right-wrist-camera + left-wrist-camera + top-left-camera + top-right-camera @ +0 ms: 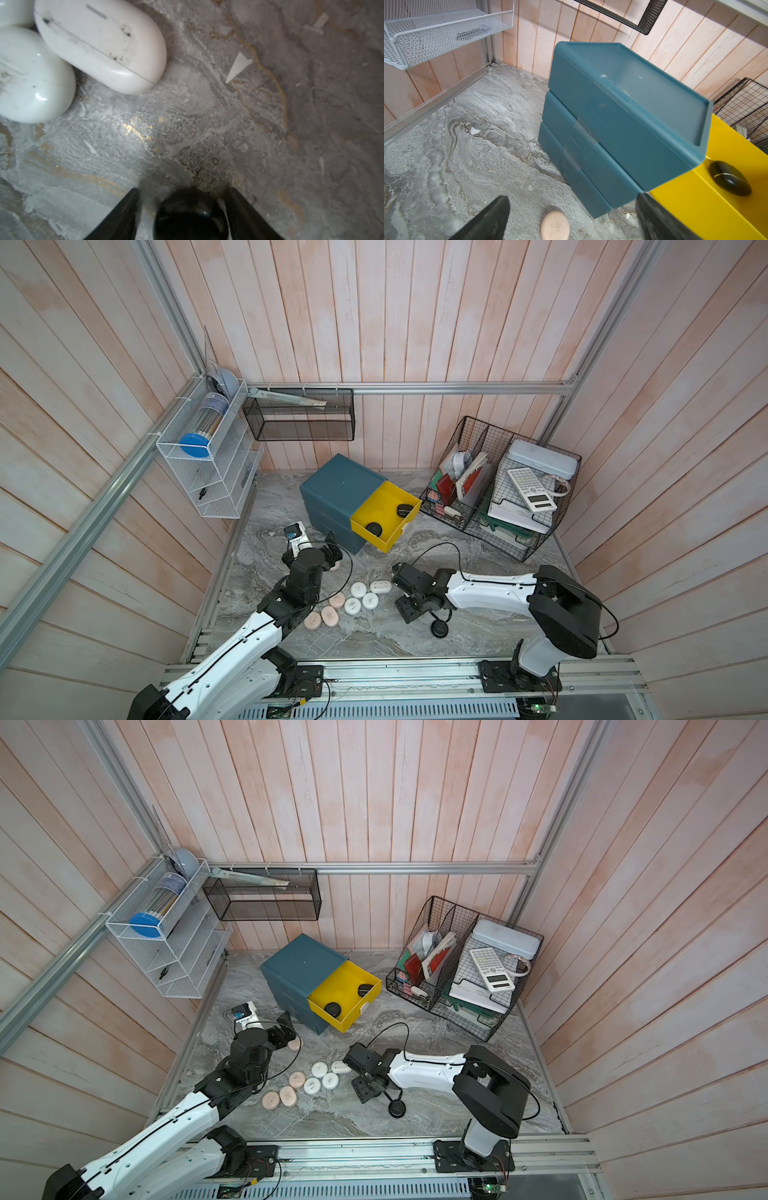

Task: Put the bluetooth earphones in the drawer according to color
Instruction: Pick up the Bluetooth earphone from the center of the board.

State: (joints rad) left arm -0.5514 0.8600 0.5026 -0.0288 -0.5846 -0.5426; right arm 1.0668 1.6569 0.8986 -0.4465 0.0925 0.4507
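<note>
The teal drawer cabinet point(340, 485) has its yellow top drawer point(374, 538) pulled out, and two black earphones point(373, 528) lie in it. My left gripper point(572, 196) hangs open beside the cabinet, above one pink earphone case point(555, 225). Three pink cases point(328, 616) and several white ones point(370, 600) lie clustered mid-table. My right gripper point(182, 190) points down at the table with its jaws astride a black case point(190, 216), a gap showing on each side. In a top view that case is hidden under the gripper point(424, 605). Another black case point(439, 630) lies beside it.
A black wire basket point(536, 543) holding a calculator and papers stands to the right of the cabinet. A white wire shelf point(199, 472) and a black mesh shelf point(299, 418) hang on the walls. A metal rail point(395, 672) runs along the front edge.
</note>
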